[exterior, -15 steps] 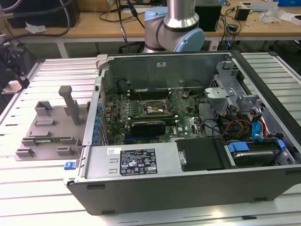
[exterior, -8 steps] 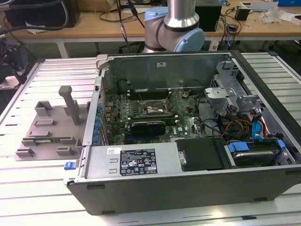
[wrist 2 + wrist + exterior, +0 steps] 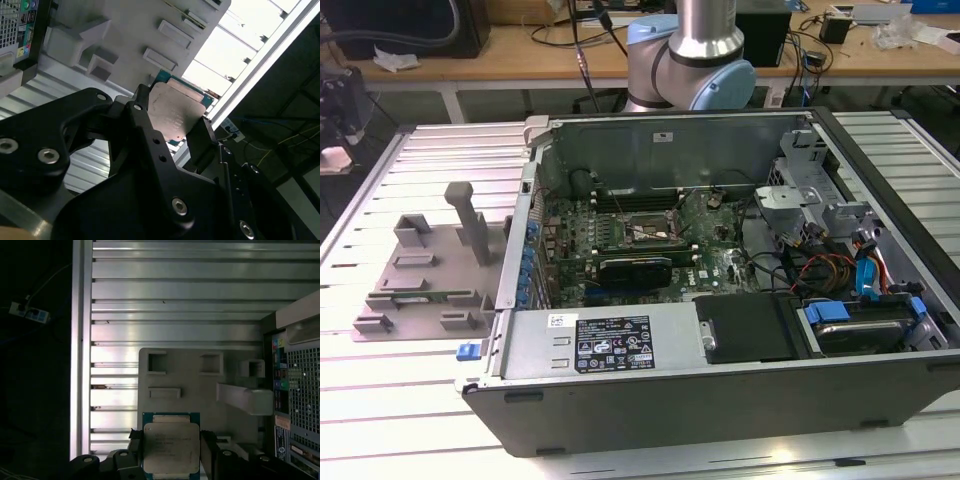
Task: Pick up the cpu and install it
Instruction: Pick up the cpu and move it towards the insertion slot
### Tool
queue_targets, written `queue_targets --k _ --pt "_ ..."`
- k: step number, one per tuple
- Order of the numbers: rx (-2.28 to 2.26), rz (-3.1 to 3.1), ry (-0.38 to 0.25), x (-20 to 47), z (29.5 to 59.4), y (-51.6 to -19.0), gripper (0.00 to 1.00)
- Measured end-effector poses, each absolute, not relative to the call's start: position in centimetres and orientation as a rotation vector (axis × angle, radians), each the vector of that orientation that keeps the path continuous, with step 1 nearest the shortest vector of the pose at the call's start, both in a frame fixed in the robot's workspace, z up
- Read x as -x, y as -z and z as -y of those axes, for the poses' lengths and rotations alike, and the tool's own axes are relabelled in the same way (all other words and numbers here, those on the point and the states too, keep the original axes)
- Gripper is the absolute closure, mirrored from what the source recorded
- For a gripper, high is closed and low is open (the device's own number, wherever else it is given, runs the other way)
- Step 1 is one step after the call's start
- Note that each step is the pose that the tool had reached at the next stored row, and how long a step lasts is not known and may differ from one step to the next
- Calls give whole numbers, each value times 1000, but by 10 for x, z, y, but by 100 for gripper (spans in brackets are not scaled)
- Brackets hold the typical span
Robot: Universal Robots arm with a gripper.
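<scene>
The cpu [image 3: 171, 447], a small square chip with a silvery top on a green-edged board, sits clamped between the two black fingers [image 3: 136, 452] of my gripper [image 3: 171, 440]. The second wrist view shows the same hold: the cpu [image 3: 175, 112] is gripped at two opposite edges, and the gripper [image 3: 172, 120] is shut on it. Chip and gripper hang well above the grey holder plate [image 3: 190, 385]. In the exterior view the open computer case [image 3: 620, 345] lies on the table, with the dark square socket frame [image 3: 645, 232] on its motherboard.
The grey holder plate [image 3: 420, 270] with its raised blocks lies at the exterior view's left of the case. A long black card [image 3: 635, 268] sits beside the socket frame. Cables and drives [image 3: 850, 300] crowd the case's other end. The slatted table's edge [image 3: 80, 340] borders dark floor.
</scene>
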State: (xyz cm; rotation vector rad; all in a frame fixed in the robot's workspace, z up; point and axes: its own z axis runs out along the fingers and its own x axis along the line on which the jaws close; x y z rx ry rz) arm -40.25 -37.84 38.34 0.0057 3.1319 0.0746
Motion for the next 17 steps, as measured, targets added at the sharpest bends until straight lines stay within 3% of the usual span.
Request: queue_targets --k 17 --pt "-6 -3132 -75 401 378 -406 45"
